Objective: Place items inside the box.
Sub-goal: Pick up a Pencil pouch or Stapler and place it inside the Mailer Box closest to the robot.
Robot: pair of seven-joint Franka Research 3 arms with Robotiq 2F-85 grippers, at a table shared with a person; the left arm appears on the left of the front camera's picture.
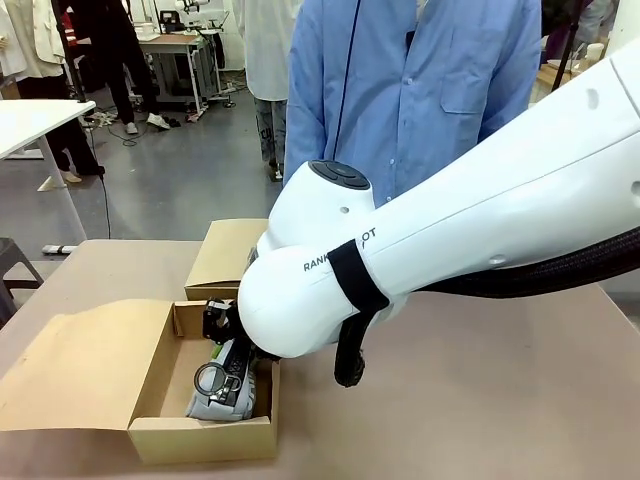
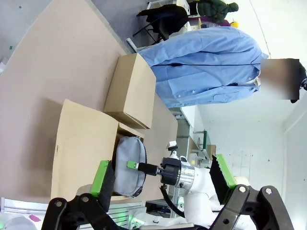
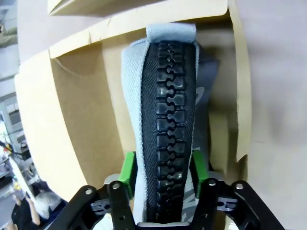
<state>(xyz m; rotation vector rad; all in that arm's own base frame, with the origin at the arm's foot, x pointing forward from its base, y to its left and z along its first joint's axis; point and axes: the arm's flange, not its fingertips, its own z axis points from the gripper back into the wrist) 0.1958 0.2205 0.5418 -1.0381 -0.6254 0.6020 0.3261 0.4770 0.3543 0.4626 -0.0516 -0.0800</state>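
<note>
right claw (image 3: 163, 165): spread, with the pouch (image 3: 168, 96) in between | pouch: grey, black zip on top, lying inside the open box (image 1: 200, 438) on the table | left claw (image 2: 160, 172): spread wide, holding nothing, away from the box

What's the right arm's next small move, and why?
Probably retract the right gripper straight up out of the box: the grey pouch already lies inside it, with the pads flanking its sides. I cannot tell if they grip it, so check first.
</note>
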